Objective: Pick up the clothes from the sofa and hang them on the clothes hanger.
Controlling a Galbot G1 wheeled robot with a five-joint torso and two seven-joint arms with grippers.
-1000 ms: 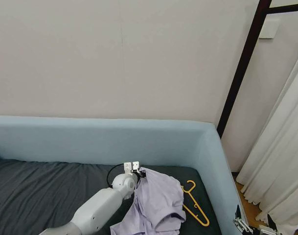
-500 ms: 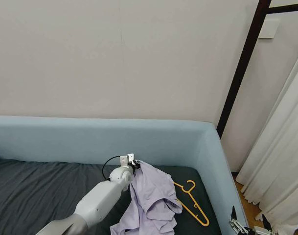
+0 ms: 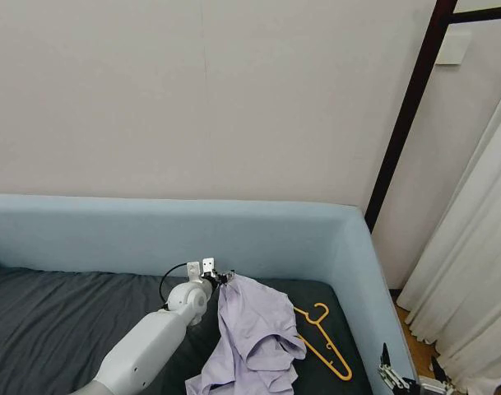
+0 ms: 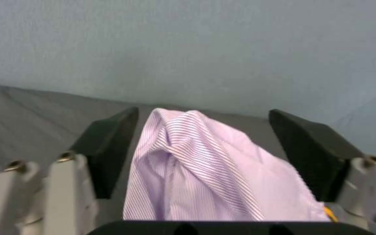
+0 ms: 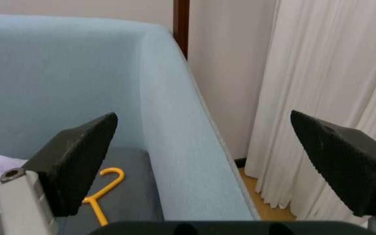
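- The left claw (image 3: 225, 277) is hovering over the sofa's dark seat (image 3: 61, 321), just in front of the light blue backrest (image 3: 151, 230).
- It's letting go of a bunched-up fold of the lilac striped shirt (image 3: 258, 329). In the left wrist view one black finger (image 4: 109, 147) is sitting on each side of the bunch.
- The shirt is peaking right at that claw. The rest is draping down and off to the claw's right, and the bottom is pooling on the seat.
- The yellow hanger (image 3: 324, 337) is lying flat on the seat, past the shirt on the far side from the left claw, and the shirt's edge is reaching it.
- The right claw (image 3: 406, 380) is hanging low outside the sofa's end arm (image 5: 175, 147), close to the white curtain (image 3: 472, 280). Its fingers (image 5: 77, 156) are spread wide apart with nothing between them.
- From that right claw, the hanger is sitting over on the seat, on the other side of the sofa arm.
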